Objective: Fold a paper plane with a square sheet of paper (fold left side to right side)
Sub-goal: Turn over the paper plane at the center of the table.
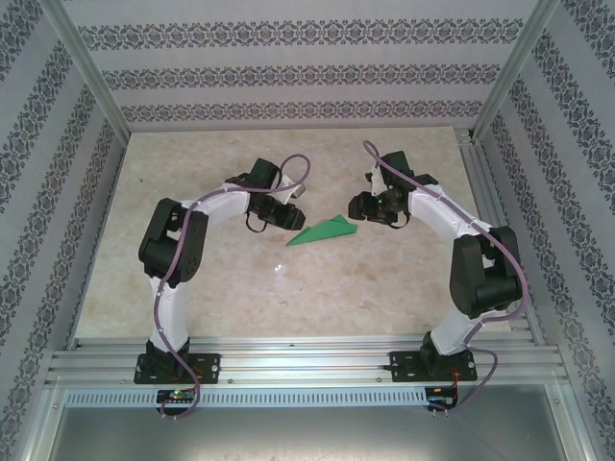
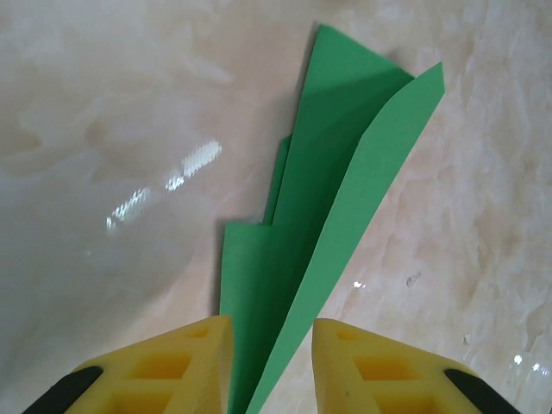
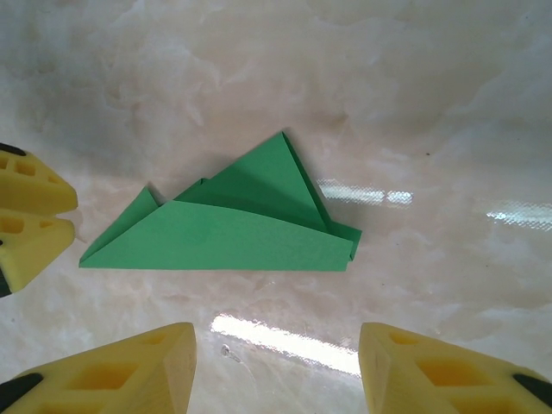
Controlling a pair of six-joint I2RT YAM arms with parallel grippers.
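Counter (image 1: 211, 288): pale marbled surface, glossy, edged by metal rails (image 1: 288, 357).
Walls (image 1: 288, 72): striped floral wallpaper.
Paper plane (image 1: 324, 232): green, lying on counter, middle of top view, between both arms.
Left jaws: narrowly apart, plane's end lying in the gap, not pinched.
Right jaws: wide apart, plane just ahead, untouched.

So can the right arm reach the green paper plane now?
Probably yes. The right gripper is open just short of the paper plane, with only bare table between. The left gripper sits at one tip, off to the side.
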